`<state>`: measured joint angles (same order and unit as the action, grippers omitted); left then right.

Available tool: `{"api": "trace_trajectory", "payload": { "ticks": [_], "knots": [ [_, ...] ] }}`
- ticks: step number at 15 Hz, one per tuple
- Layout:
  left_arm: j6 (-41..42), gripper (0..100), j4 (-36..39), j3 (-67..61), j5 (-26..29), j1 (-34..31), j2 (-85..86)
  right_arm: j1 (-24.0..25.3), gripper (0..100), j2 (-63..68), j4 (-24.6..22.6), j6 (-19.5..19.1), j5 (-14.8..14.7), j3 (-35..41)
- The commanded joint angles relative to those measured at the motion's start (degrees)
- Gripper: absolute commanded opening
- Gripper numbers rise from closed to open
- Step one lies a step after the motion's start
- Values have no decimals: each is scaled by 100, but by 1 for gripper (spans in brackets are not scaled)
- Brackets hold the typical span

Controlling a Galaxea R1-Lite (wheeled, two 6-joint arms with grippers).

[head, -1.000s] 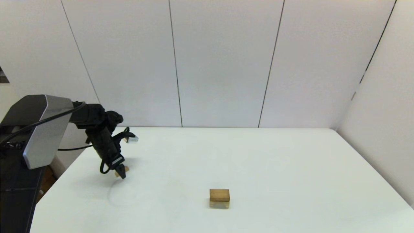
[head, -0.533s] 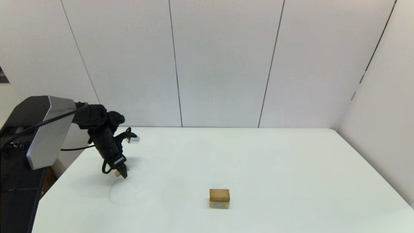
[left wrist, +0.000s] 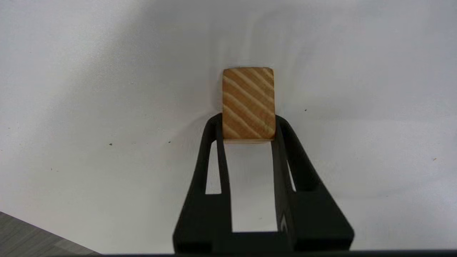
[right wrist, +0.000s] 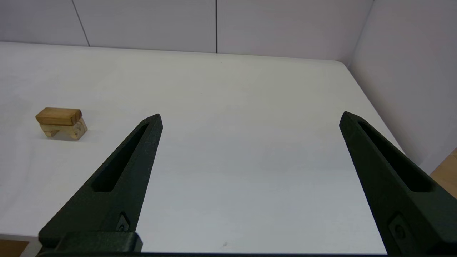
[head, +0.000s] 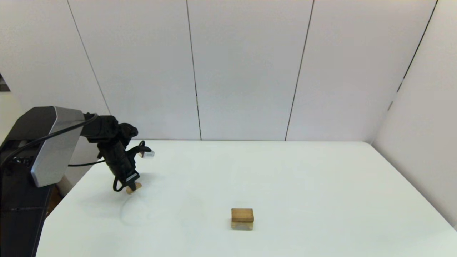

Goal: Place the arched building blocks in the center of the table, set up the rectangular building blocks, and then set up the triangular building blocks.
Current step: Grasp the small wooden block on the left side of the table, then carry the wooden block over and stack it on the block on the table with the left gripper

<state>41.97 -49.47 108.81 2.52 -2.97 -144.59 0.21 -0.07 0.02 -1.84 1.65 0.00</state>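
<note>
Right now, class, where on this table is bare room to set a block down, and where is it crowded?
The table is bare right of the stacked rectangular block on the arched block, and between that stack and the left gripper. Crowding is only at the left gripper, shut on the triangular block.

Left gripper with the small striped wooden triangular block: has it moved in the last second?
No. The left gripper, shut on the triangular block, held still, judged against the table's far edge.

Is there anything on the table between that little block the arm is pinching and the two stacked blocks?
No. In the head view, only bare white table lies between the triangular block in the left gripper and the stack.
</note>
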Motion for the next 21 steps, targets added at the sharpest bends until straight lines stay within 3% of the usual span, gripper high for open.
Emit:
{"api": "trace_trajectory", "payload": {
  "ticks": [1, 5, 7, 9, 16, 21],
  "knots": [
    [30, 0, -54, 0, 11, -19, 159, 6, 100, -1, -2, 0, 2, 9],
    [57, 0, -379, -18, 64, -19, 880, -3, 100, -1, -2, 0, 2, 9],
    [153, 0, -529, -27, 521, -1, 1346, -3, 100, -1, -2, 0, 2, 0],
    [997, 0, -757, -36, 925, -1, 1759, 6, 100, -1, -2, 0, 2, 9],
    [3906, 0, -1891, -317, 943, 306, 2893, -3, 100, -1, -2, 0, 2, 9],
    [3695, 0, -1970, -1600, 1075, 1510, 3737, 6, 100, -1, -2, 0, 2, 9]
  ]
}}
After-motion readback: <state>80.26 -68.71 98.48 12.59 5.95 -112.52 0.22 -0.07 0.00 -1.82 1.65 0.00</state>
